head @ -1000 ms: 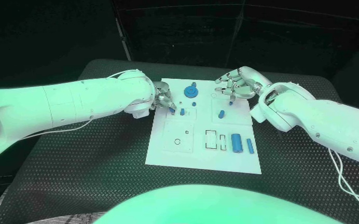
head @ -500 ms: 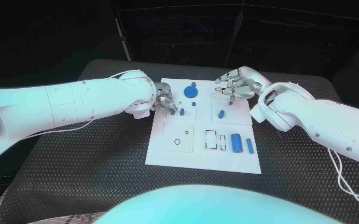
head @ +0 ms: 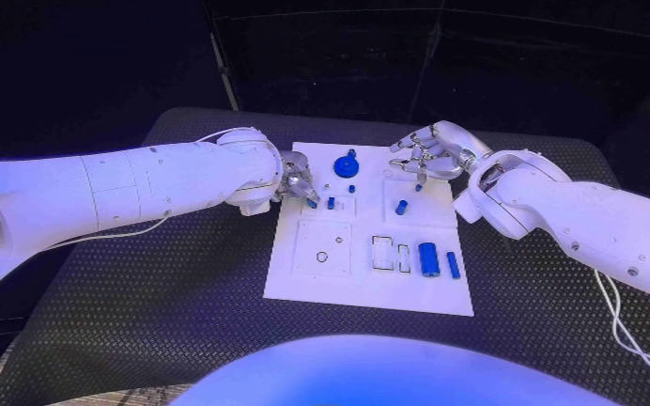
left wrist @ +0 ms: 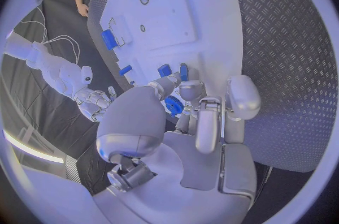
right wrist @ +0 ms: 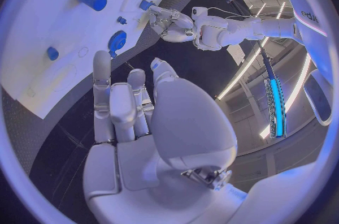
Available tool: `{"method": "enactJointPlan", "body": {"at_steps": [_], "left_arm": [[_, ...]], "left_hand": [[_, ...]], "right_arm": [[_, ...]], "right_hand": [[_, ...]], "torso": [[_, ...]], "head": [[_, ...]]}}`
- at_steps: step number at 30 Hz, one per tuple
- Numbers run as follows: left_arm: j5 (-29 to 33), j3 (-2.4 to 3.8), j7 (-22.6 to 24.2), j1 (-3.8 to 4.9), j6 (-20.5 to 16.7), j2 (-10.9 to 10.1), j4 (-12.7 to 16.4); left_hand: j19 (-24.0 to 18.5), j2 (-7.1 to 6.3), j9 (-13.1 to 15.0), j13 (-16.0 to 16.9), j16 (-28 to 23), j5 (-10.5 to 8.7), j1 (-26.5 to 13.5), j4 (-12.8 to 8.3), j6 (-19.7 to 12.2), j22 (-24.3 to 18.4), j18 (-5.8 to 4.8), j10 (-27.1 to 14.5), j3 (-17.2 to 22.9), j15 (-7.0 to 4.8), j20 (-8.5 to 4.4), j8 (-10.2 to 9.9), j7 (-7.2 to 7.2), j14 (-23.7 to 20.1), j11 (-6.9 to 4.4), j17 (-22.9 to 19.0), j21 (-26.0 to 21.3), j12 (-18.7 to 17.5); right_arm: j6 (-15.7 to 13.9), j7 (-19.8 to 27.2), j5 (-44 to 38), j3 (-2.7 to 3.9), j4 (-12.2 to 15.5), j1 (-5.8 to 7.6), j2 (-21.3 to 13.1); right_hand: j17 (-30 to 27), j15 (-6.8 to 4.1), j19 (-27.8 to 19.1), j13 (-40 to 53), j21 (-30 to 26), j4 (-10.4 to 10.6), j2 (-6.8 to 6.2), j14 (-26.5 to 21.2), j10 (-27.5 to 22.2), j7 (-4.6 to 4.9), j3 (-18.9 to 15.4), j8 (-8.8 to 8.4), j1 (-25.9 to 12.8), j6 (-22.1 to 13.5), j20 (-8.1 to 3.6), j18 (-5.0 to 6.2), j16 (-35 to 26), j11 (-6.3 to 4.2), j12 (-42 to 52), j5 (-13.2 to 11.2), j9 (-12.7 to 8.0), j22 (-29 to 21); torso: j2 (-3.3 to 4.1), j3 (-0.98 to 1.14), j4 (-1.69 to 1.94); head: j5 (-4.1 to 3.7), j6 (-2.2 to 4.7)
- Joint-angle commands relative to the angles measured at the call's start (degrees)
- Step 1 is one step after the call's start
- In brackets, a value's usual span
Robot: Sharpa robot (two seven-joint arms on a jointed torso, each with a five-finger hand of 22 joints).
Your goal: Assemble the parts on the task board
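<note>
Head view, left hand point(head: 296, 184) pinching blue part point(head: 312, 203)

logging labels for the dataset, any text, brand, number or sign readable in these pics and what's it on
No text on the task board, its blue parts, the left hand or the right hand can be read.
There is a small dark mark, perhaps lettering, on a white panel at the rim of the right wrist view: too small and bent to read.
</note>
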Motion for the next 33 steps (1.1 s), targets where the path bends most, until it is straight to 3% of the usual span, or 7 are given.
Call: {"method": "enactJointPlan", "body": {"at_steps": [1, 16, 33], "left_arm": [[-0.6, -0.24, -0.8, -0.32, 2.4, 0.0, 0.2], [-0.6, -0.24, -0.9, -0.42, 3.2, 0.2, 0.3], [0.5, -0.24, -0.8, -0.4, 4.0, 1.1, -1.2]], "left_hand": [[0.1, 0.33, 0.1, 0.0, -0.3, 0.27, 0.3, -4.6, -0.1, -0.1, -0.24, 0.3, 5.1, -0.46, -0.23, 0.2, -0.49, 5.7, -0.04, 13.0, -0.1, 0.1], [0.0, 0.24, 0.2, 0.0, -0.3, 0.24, 0.1, -4.6, -0.1, -0.2, -0.23, 0.3, 5.3, -0.47, -0.25, 0.4, -0.5, 5.7, -0.04, 13.0, -0.1, 0.1], [0.3, -2.51, 0.4, 0.3, -0.2, 0.08, -6.6, -0.9, 1.1, 0.2, -0.3, 0.6, 2.7, -1.02, -0.73, 1.6, -1.4, 5.7, -0.69, 13.1, -0.2, 0.7]], "right_arm": [[0.3, 0.5, -0.1, 0.02, 0.0, 0.06, 0.1], [0.4, 0.5, -0.1, 0.01, 0.0, -0.02, 0.1], [0.4, 0.5, -0.1, 0.01, 0.1, -0.03, -0.1]], "right_hand": [[0.1, 0.06, -0.2, 0.0, -0.3, 0.1, -0.13, -0.3, -0.3, 0.07, 0.4, 0.21, 0.6, -0.4, -0.08, 0.33, 0.0, -0.19, 0.1, 0.3, 0.0, -0.1], [0.1, 0.06, -0.2, 0.0, -0.3, 0.1, -0.13, -0.3, -0.3, 0.07, 0.4, 0.21, 0.6, -0.4, -0.08, 0.33, 0.0, -0.19, 0.1, 0.3, 0.0, -0.1], [0.1, 0.08, -0.2, 0.0, -0.3, 0.2, -0.16, -0.3, -0.3, 0.09, 0.4, 0.24, 0.5, -0.4, -0.07, 0.32, -0.1, -0.16, 0.1, 0.4, 0.0, -0.1]], "torso": [[0.01, -0.04, 0.02], [0.12, 0.01, -0.06], [0.03, -0.04, -0.02]], "head": [[0.13, -0.16], [0.13, -0.18], [0.08, -0.16]]}}
